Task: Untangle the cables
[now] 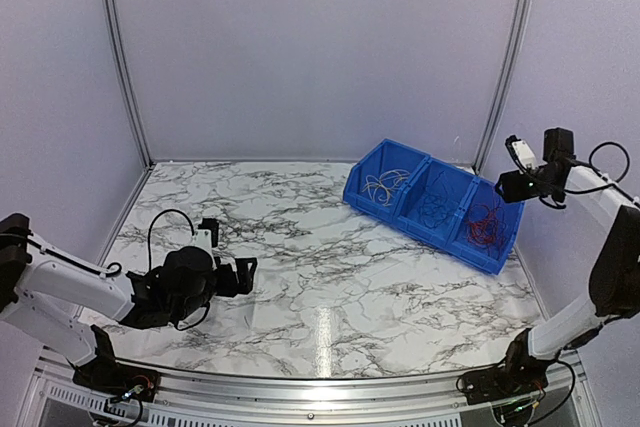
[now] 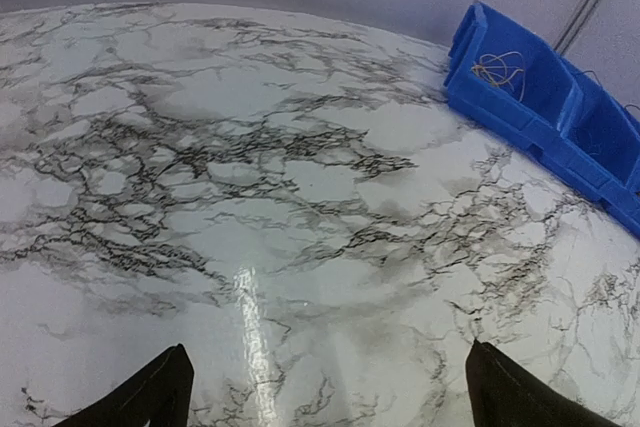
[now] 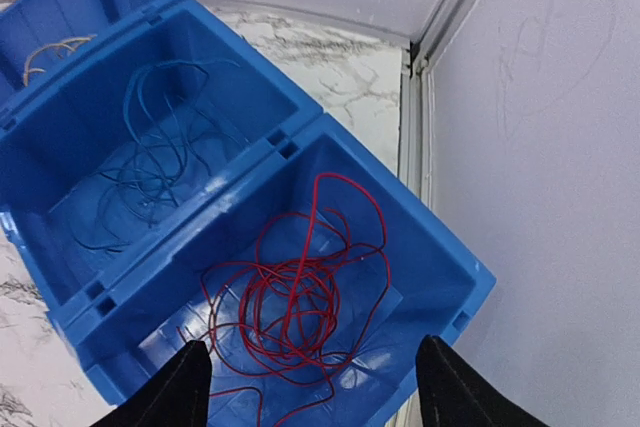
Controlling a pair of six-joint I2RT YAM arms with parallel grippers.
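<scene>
Top external: three blue bins (image 1: 420,227), far-right corner of table (image 1: 300,247), one bundle each: tan cables (image 3: 55,49), dark blue cables (image 3: 150,177), red cables (image 3: 290,297). Left gripper (image 1: 247,275), right gripper (image 3: 312,347) both spread wide, empty-handed.

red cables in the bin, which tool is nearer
Right. The right tool hangs directly over the red cables; the left tool sits low, far across the table.

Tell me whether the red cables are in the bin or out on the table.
In. The red cables lie looped in the end compartment of the blue bin; none shows on the marble table.
</scene>
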